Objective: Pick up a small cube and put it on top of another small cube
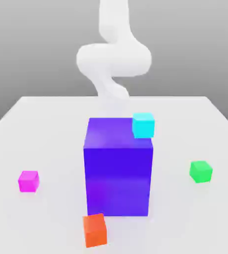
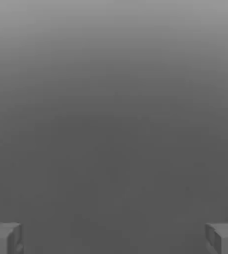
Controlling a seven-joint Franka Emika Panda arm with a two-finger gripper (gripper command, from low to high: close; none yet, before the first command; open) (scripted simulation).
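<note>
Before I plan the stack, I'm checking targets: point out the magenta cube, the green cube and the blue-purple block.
Magenta cube [image 1: 28,184], exterior view, front face.
Green cube [image 1: 202,173], exterior view, front side.
Blue-purple block [image 1: 118,181], exterior view, front face.

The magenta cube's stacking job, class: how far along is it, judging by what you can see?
Nothing looks done: the magenta cube sits on the table, well apart from the green cube, whose top is bare. The gripper is open, with nothing in hand. Grasping, lifting, placing and releasing are all left.
</note>
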